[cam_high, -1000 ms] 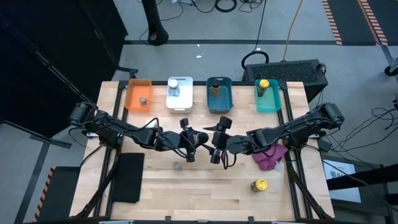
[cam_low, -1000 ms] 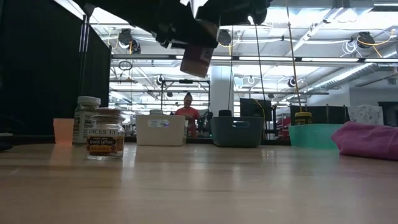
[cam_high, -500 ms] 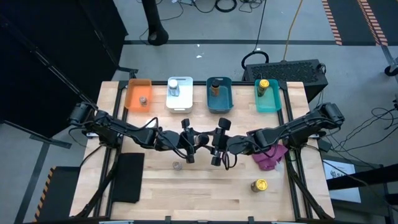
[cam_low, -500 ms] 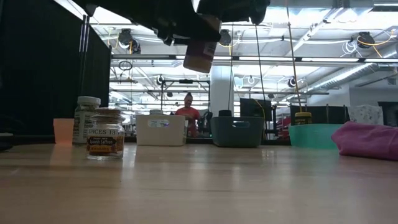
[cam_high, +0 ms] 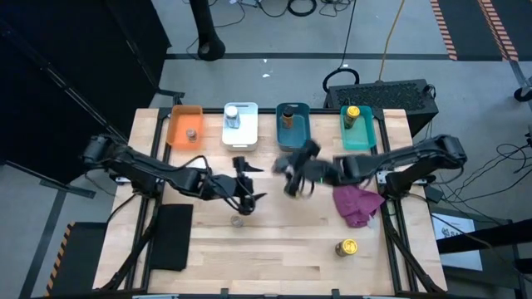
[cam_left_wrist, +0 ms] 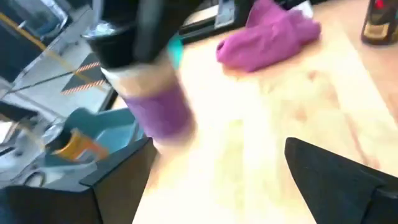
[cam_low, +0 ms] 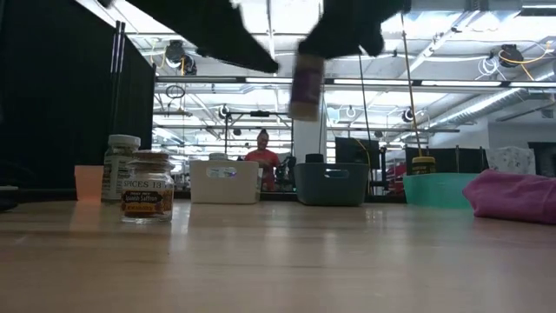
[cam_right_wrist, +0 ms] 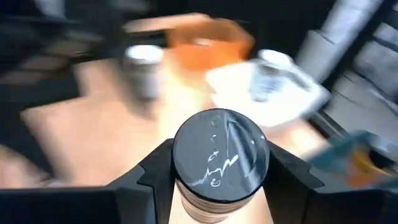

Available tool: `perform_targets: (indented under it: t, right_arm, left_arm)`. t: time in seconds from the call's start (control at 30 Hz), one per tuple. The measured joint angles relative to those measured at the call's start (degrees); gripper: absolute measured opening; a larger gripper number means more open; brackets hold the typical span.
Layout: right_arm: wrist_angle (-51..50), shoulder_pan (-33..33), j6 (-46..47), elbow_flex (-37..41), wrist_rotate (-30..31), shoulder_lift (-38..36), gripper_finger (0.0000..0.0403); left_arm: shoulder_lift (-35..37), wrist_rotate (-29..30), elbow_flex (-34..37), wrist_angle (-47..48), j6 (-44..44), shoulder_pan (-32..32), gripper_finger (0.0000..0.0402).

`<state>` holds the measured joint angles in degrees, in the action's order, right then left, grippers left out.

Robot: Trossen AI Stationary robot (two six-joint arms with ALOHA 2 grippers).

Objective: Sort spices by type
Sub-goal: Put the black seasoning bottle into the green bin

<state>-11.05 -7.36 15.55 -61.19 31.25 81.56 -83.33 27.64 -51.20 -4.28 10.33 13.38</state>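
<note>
Above the middle of the table [cam_high: 274, 249], our right hand [cam_right_wrist: 221, 180] is clamped on a small spice jar [cam_right_wrist: 219, 158] with a dark lid, its two fingers pressing the sides just under the lid, and the jar hangs well clear of the wood in the low view [cam_low: 306, 85]. We judge it light and rigid, probably glass with a smooth label, so it could slip or twist if squeezed only lightly; the grip high on the body near the lid looks the safest place, since the lid's edge gives the fingers something to catch. Our left hand [cam_high: 246, 189] sits just beside it, fingers spread apart and holding nothing. Farther out, another jar [cam_high: 237, 221] stands on the table near the left hand, and a yellow-lidded jar [cam_high: 346, 247] stands near the front edge. Along the far edge are the orange bin [cam_high: 184, 126], white bin [cam_high: 239, 124], blue bin [cam_high: 293, 124] and teal bin [cam_high: 357, 126], each already holding a jar, and a magenta cloth [cam_high: 357, 206] lies under our right arm.
</note>
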Motion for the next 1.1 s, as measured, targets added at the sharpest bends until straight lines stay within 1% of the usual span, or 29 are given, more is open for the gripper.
perform_targets:
  t: [0.1,0.17,0.23,0.33,0.47,0.53,0.67,0.8,1.1]
  right_arm:
    - [-4.5,6.2,3.3,0.0,0.8,-2.5,0.0169]
    - [-5.2,11.0,5.1,0.0,0.1,-3.5,0.0169]
    - [-4.8,16.0,5.5,0.0,-0.9,-3.6,0.0169]
    - [-4.0,22.8,5.1,0.0,-4.9,-2.0,0.0169]
    - [-3.8,28.5,9.9,0.0,-6.5,0.6,0.0169]
    - [-3.1,29.7,10.6,0.0,-6.9,1.8,0.0169]
    - [-0.9,29.7,10.7,0.0,-7.3,4.2,0.0169]
    - [2.0,29.8,11.2,0.0,-7.4,7.2,0.0169]
    - [3.5,29.8,14.1,0.0,-4.3,13.7,0.0169]
  left_arm:
    - [5.0,3.4,0.0,6.1,-0.8,-0.1,0.0365]
    - [8.3,5.9,0.0,8.1,-0.9,-0.1,0.036]
    - [11.3,8.4,0.2,8.7,-0.9,0.0,0.0356]
    - [15.5,9.7,1.6,8.5,-1.0,0.2,0.035]
    - [19.5,10.6,4.1,8.8,-1.8,0.4,0.0342]
    - [21.2,12.0,5.1,8.7,-2.1,0.4,0.034]
    - [23.5,13.9,6.7,9.6,-2.1,0.2,0.0338]
    - [24.0,13.9,6.7,10.5,-2.4,0.1,0.0338]
    - [24.0,13.9,6.7,11.3,-2.5,0.1,0.0338]
